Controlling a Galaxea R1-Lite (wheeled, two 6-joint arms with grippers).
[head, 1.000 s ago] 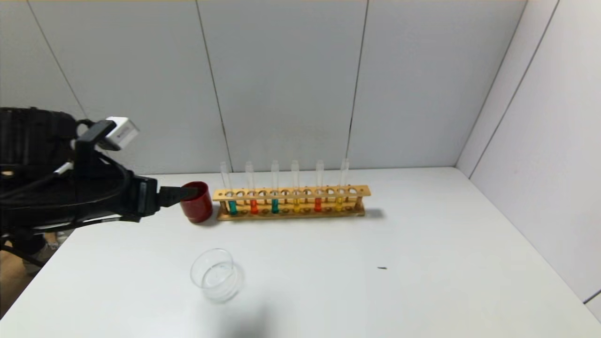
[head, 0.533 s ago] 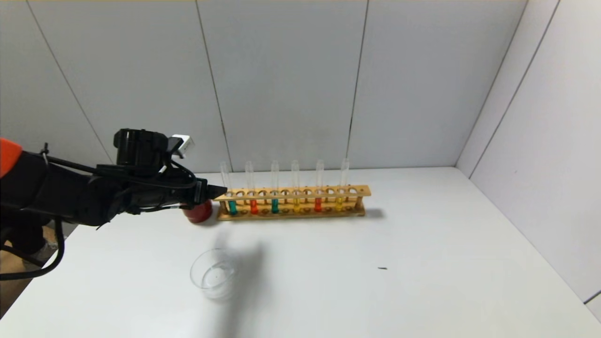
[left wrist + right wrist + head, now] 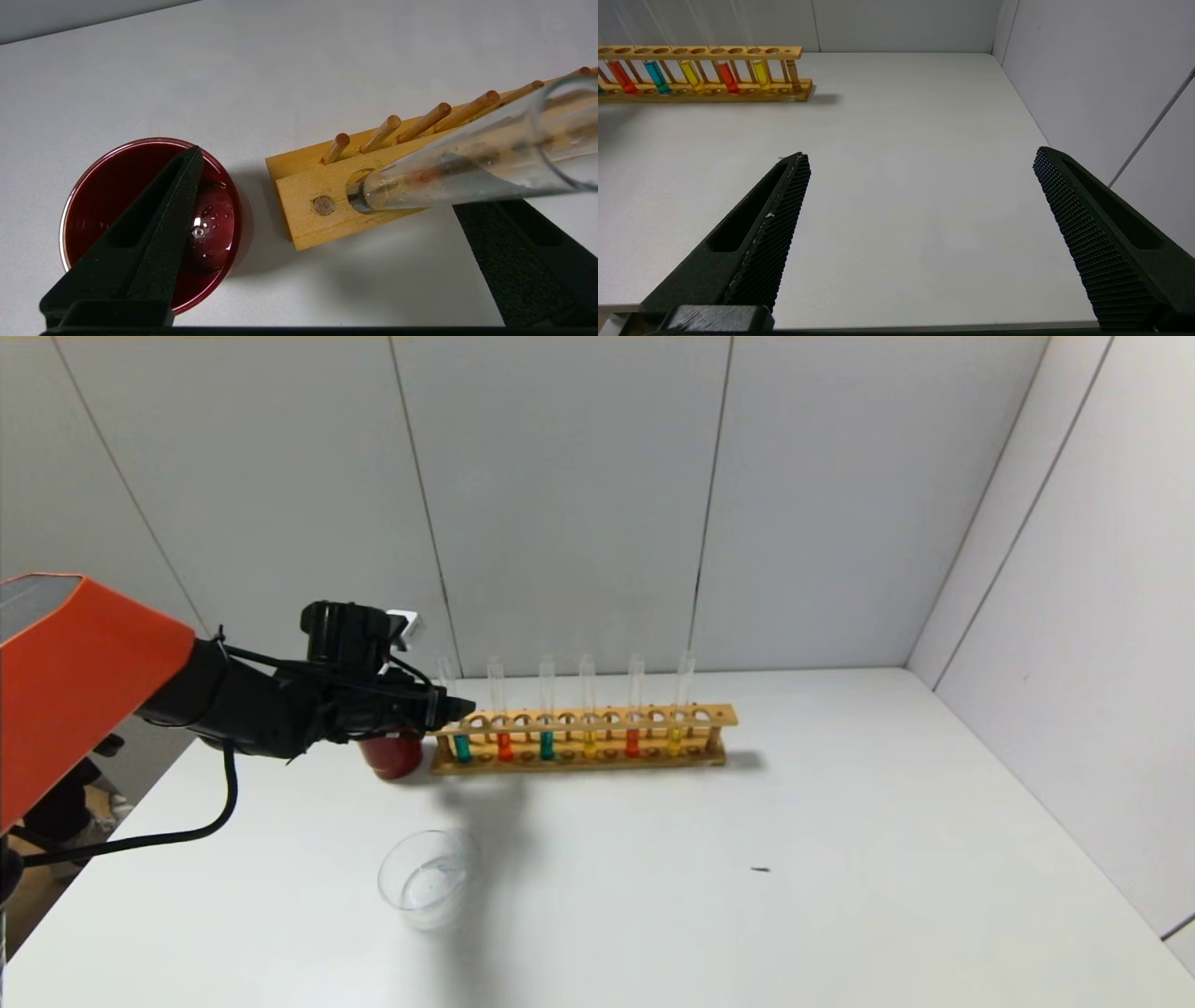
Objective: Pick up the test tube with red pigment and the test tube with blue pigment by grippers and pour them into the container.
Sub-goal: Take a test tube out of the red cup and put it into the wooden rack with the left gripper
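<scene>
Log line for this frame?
phase: reach | left gripper: open, fingers straddling end tube beside red cup | right gripper: open, idle | red tube, blue tube: in rack | container: on table

red tube (image 3: 504, 745) and blue tube (image 3: 546, 744) upright, racked

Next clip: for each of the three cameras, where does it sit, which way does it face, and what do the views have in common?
Head: on the robot's head, looking forward and down at the table; the left gripper shows at the rack.
Left wrist: on the left arm, looking past open fingers at the rack's end and the red cup.
Right wrist: on the right arm, facing across the table past the open right gripper.
All three share the rack.
</scene>
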